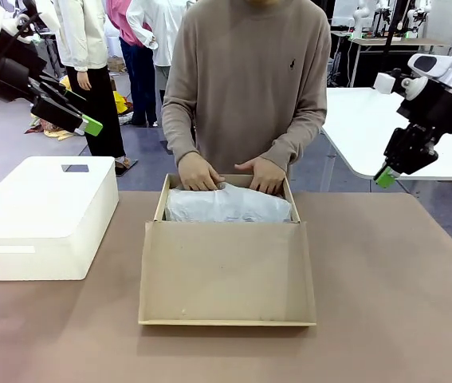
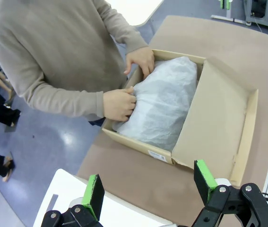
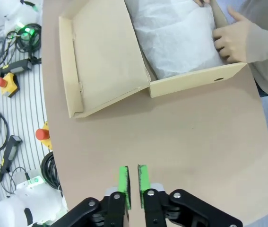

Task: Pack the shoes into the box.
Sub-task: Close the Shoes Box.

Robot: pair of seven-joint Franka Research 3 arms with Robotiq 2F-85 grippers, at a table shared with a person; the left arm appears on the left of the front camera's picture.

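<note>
While both arms hang raised off the desk, a person at its far edge works at the box. **Left arm:** held high over the desk's left edge, above the white open bin, with its forearm slanting down toward the middle. The left pincer is spread wide, its green pads well apart. It holds nothing and touches nothing. Its wrist view looks down on the box from the side of the bin.

**Right arm:** lifted near the desk's far right corner, wrist bent, fingers pointing down and inward. The right pincer has its pads pressed almost together, with a thin slit between them. It pinches nothing and hangs over bare desk, well apart from the box.

**Box:** the tan cardboard shoebox sits at the middle of the desk, close to the far edge. Its attached flap lid is open and lies toward the near edge. White tissue paper is bunched over the inside, so what lies beneath cannot be told.

**Person:** one hand and the other hand rest at the box's far end, fingers on the tissue paper.
</note>
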